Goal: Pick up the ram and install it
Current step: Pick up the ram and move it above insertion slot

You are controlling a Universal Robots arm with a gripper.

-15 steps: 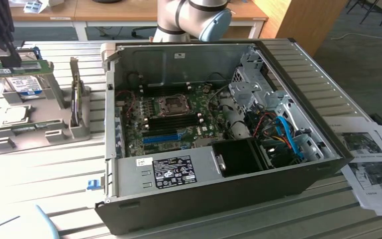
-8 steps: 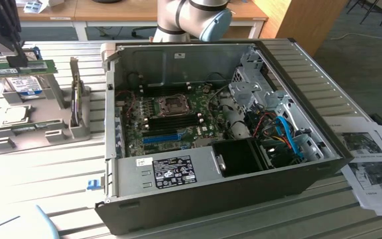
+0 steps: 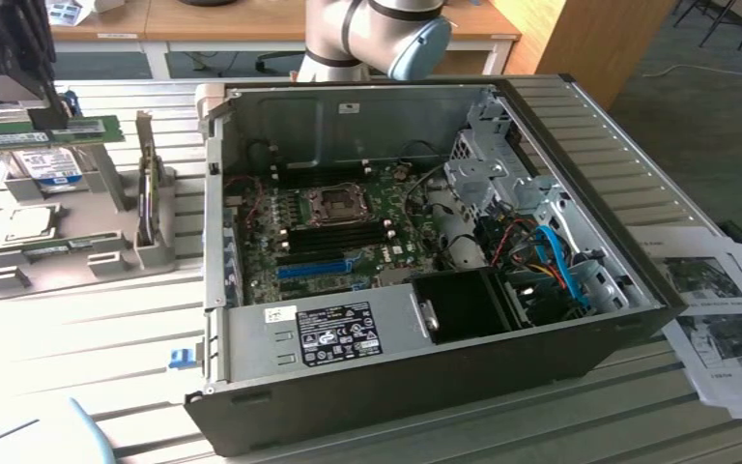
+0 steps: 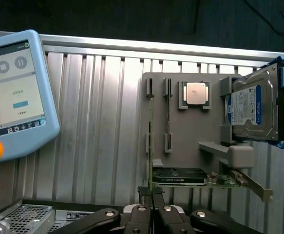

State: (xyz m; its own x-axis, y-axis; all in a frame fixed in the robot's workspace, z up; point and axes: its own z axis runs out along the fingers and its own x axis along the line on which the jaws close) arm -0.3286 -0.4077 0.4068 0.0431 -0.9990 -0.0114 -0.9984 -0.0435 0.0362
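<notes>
1. Slatted metal table [image 3: 100, 329] carried everything; wooden desks stood behind it.
2. Gripper [image 3: 46, 114] hung at the exterior view's upper left, over a gray holder tray [image 3: 88, 246] and well apart from the open computer case [image 3: 410, 396].
3. Jaws were clamped on the ram [image 3: 42, 133], a green stick with a white sticker, held level in the air and clear of the tray.
4. From the wrist view, the ram showed edge-on as a thin green line running out from between the closed jaws.
5. Hard drive [image 3: 49, 166] stood in the tray just below the ram; a processor chip [image 3: 30, 222] lay flat nearer the tray's front.
6. Expansion card [image 3: 152, 198] stood upright at the tray's case-side edge, and with the case's side wall [image 3: 216, 184] it sat between the ram and the motherboard [image 3: 332, 232] in the exterior view.
7. Inside the case, a blue slot strip [image 3: 313, 268] lay on the board, and a black fan shroud [image 3: 468, 304] and bundled cables [image 3: 545, 256] sat toward the exterior view's right.
8. Teach pendant [image 4: 15, 92] lay on the table beside the tray; printed papers [image 3: 719, 319] lay on the case's far side.
</notes>
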